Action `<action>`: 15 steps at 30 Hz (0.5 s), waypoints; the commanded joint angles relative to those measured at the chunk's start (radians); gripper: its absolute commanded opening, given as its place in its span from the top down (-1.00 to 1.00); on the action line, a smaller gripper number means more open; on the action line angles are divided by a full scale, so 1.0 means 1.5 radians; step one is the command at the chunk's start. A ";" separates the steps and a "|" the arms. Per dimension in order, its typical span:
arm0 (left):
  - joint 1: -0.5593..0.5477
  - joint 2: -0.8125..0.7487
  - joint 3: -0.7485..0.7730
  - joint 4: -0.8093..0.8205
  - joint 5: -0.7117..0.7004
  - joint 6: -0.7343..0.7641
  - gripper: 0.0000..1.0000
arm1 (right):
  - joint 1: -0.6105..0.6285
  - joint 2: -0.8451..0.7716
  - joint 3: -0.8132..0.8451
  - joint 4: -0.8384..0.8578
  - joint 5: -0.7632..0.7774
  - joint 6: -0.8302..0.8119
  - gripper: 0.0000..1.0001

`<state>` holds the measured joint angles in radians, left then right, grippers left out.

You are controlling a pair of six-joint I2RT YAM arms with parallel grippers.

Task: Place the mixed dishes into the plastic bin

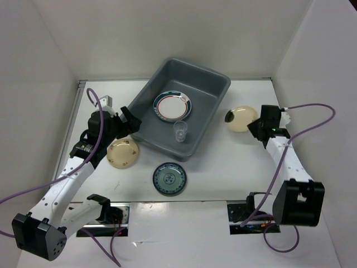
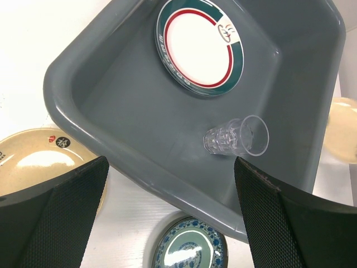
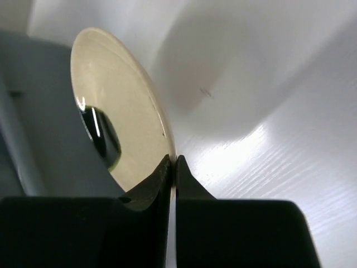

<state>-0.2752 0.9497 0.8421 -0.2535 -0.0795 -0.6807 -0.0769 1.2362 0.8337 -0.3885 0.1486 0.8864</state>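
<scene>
The grey plastic bin (image 1: 223,78) stands at the back centre. In it lie a white plate with a green-red rim (image 1: 172,106) (image 2: 199,44) and a clear cup (image 1: 180,132) (image 2: 237,137). My right gripper (image 1: 257,127) (image 3: 173,162) is shut on the near rim of a beige plate (image 1: 241,118) (image 3: 122,111) to the right of the bin. That plate looks tilted off the table. A second beige plate (image 1: 122,153) (image 2: 33,162) and a dark teal patterned plate (image 1: 169,179) (image 2: 189,248) lie on the table in front of the bin. My left gripper (image 1: 129,120) (image 2: 170,167) hangs open and empty over the bin's near-left rim (image 2: 72,111).
White walls close in the table at the left, back and right. The bin's wall (image 3: 22,111) stands just left of the held plate. Purple cables loop beside both arms. The arm bases sit at the near edge.
</scene>
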 commanded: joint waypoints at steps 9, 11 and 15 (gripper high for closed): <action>0.005 0.000 0.015 0.036 0.007 0.010 -1.00 | 0.021 -0.110 0.240 0.039 -0.017 -0.066 0.98; 0.005 0.000 0.009 0.043 0.007 0.010 -1.00 | 0.064 -0.011 0.310 0.013 -0.059 -0.113 0.98; 0.005 -0.006 0.002 0.049 0.001 0.010 -1.00 | 0.226 0.162 0.509 -0.033 -0.037 -0.189 0.98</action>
<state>-0.2752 0.9497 0.8421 -0.2363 -0.0799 -0.6807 0.1444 1.3216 1.4536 -0.4232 0.1360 0.7284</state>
